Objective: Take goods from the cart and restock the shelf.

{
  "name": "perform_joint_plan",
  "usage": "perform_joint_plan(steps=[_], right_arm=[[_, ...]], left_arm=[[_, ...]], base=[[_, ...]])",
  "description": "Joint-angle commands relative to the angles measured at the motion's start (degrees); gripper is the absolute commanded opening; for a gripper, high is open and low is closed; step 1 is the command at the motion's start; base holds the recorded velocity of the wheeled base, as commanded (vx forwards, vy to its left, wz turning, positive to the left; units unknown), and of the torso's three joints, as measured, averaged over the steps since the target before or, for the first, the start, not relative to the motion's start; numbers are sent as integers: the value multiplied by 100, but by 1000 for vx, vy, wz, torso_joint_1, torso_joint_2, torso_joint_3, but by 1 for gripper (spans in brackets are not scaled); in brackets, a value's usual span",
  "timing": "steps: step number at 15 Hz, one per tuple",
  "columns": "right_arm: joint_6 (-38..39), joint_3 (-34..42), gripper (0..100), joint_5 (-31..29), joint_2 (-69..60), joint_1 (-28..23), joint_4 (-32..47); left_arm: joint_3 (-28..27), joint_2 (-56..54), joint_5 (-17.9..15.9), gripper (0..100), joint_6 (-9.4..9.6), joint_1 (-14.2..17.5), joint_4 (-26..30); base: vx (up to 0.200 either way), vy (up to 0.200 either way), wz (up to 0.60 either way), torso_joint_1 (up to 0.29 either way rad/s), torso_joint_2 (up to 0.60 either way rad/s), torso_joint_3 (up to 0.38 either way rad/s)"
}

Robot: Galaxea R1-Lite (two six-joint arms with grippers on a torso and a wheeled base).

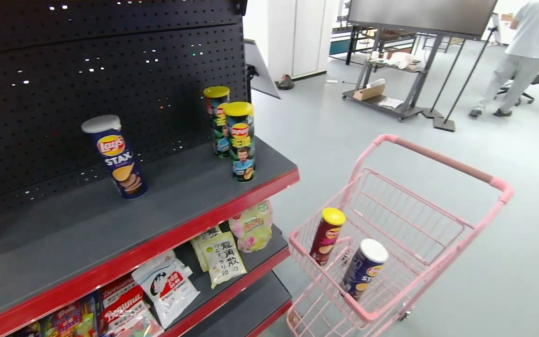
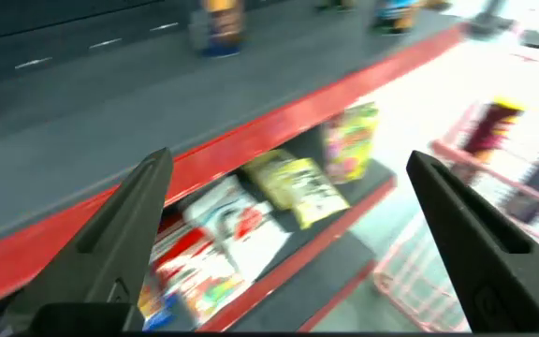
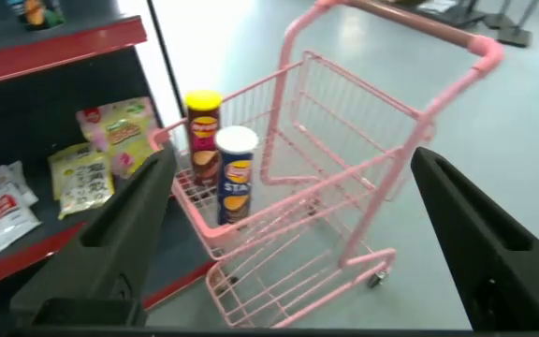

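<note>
A pink cart [image 1: 442, 161] stands right of the shelf and holds two chip cans: a dark red one with a yellow lid [image 1: 326, 235] and a blue one with a white lid [image 1: 363, 268]. The right wrist view looks down on the cart [image 3: 396, 178] with both cans, red [image 3: 202, 136] and blue [image 3: 235, 175]; my right gripper [image 3: 293, 239] is open above it, empty. On the grey shelf top [image 1: 87, 220] stand a blue can [image 1: 116, 157] and two yellow-lidded cans [image 1: 240, 140]. My left gripper [image 2: 288, 234] is open and empty before the shelf's red edge [image 2: 251, 140].
Snack bags [image 1: 218, 257] lie on the lower shelf under the red edge. A black pegboard [image 1: 110, 70] backs the top shelf. Open grey floor lies beyond the cart, with a display stand [image 1: 405, 61] farther back.
</note>
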Motion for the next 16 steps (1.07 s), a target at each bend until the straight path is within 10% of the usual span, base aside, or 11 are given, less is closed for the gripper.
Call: perform_joint_plan(steps=[1,16], right_arm=[[-7,0,100,4,7,1,-4],[19,0,100,-5,7,1,-4]], left_arm=[[1,7,0,100,0,0,-3],[1,7,0,100,-9,0,-3]], base=[[0,0,0,0,0,0],[0,0,0,-112,259,152]])
